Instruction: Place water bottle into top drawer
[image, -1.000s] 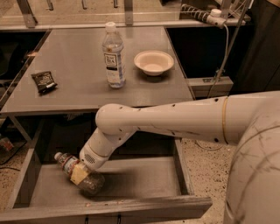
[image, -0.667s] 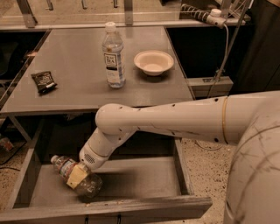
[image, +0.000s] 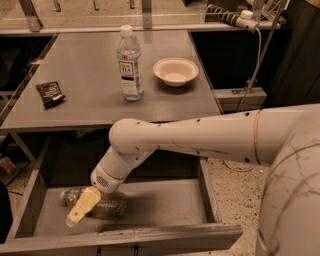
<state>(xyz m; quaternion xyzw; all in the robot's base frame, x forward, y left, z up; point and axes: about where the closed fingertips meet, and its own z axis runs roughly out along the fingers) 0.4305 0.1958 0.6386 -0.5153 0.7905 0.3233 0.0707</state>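
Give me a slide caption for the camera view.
Gripper reaches into the open top drawer, over the water bottle lying on its side on the drawer floor.

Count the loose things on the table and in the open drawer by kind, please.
Bottles: 2 (tall labelled bottle standing on the table; water bottle lying in the top drawer, under the gripper)
Bowls: 1 (white bowl, on the table)
Snack packets: 1 (dark snack packet, on the table)
Total: 4

White arm (image: 200, 135), gold band (image: 256, 135), tan jaws at tip
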